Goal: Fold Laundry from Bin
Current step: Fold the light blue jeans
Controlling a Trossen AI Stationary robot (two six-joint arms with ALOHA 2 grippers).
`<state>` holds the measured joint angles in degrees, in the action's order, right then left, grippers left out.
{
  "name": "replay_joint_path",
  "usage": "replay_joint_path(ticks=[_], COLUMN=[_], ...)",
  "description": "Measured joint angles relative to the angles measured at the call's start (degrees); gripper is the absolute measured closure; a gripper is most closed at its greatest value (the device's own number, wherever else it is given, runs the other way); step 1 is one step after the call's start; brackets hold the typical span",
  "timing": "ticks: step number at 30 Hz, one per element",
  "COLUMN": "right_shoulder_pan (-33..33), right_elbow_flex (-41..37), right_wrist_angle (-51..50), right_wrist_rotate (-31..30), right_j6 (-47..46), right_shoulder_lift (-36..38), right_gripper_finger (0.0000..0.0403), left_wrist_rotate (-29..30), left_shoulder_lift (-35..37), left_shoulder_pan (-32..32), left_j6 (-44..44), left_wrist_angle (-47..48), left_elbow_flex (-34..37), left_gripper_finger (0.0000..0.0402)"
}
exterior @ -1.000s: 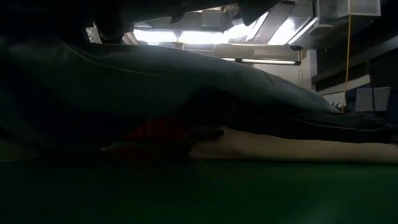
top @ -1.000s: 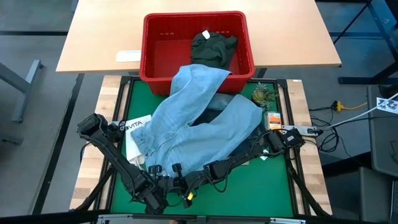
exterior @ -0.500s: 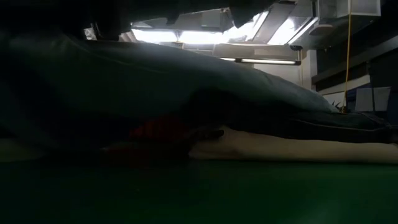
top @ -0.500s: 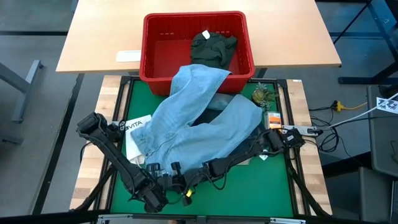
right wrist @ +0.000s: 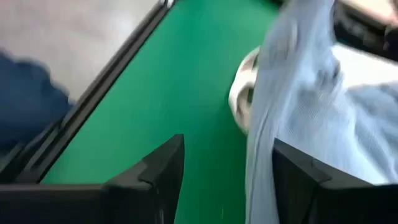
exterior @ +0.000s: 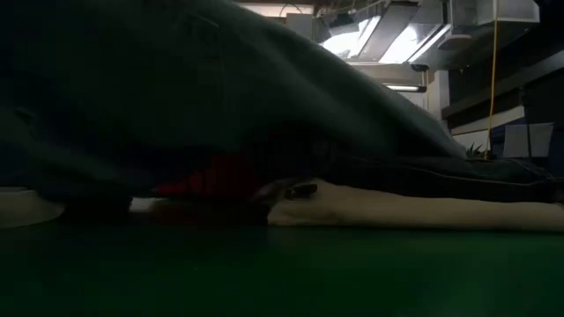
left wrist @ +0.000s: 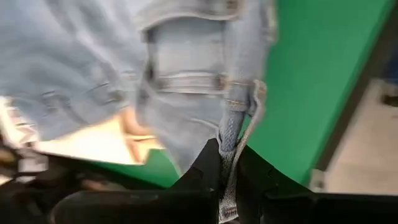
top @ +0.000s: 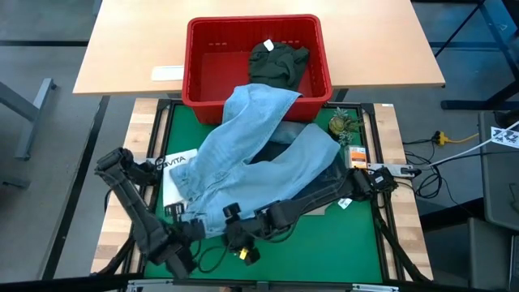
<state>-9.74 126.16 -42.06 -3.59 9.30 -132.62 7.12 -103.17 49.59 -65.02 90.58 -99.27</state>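
Observation:
Light blue jeans (top: 259, 154) trail from the red bin's (top: 195, 73) near rim across the green mat, waist end nearest me. My left gripper (left wrist: 227, 152) stands at the mat's near left, shut on that waist end (top: 203, 215). Beside it, my right gripper (right wrist: 227, 155) is open near the mat's near middle (top: 233, 234). A hanging fold of denim (right wrist: 261, 143) passes between its fingers. A dark olive-green piece (top: 277, 61) lies in the bin. In the low view the raised jeans (exterior: 176, 97) fill the left and middle. My left gripper pinches the jeans' waistband edge (left wrist: 231, 130), beside a belt loop, between its two fingers. It comes from above, pointing down. The waist end is lifted off the mat and hangs around the fingers, while the legs stay on the mat and the bin's rim. My right gripper: I cannot tell whether its fingers touch the denim fold between them.
A dark garment (top: 328, 182) lies under the jeans at the right. A white bag with lettering (top: 174, 170) lies under them at the left, and pale cloth (exterior: 423, 211) shows in the low view. A small green item (top: 340, 123) sits at the mat's far right corner.
My left gripper has risen and drawn toward the near left, lifting the jeans' waist end; in the low view the denim now covers the ceiling lights at the left. The legs have stayed on the mat and the bin's rim. My right gripper has also risen.

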Motion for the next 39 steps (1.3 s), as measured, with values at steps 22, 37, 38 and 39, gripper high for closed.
replay_joint_path(ticks=[22, 37, 38, 39], right_shoulder_pan=[-7.59, -16.81, -16.37, -15.80], right_elbow_flex=[7.06, -25.89, -28.79, -31.92], right_wrist_angle=[-47.44, -47.69, -47.58, -47.01], right_wrist_rotate=[-21.65, -40.88, -40.41, -40.11], right_j6=[-13.55, -33.13, -33.23, -33.41], right_shoulder_lift=[9.99, 24.61, 25.86, 27.35], right_gripper_finger=[0.0203, 0.0203, 0.0203, 0.0203], left_wrist_rotate=[1.15, 1.07, 1.09, 1.09], left_shoulder_lift=[0.60, 0.58, 0.58, 0.58], left_shoulder_pan=[16.46, 17.24, 17.24, 17.24], left_j6=[-35.80, -36.00, -36.02, -36.17], left_wrist_angle=[-0.43, -0.63, -0.63, -0.63], left_elbow_flex=[0.79, 5.36, 5.36, 5.36], left_gripper_finger=[0.0386, 0.0383, 0.0383, 0.0383])
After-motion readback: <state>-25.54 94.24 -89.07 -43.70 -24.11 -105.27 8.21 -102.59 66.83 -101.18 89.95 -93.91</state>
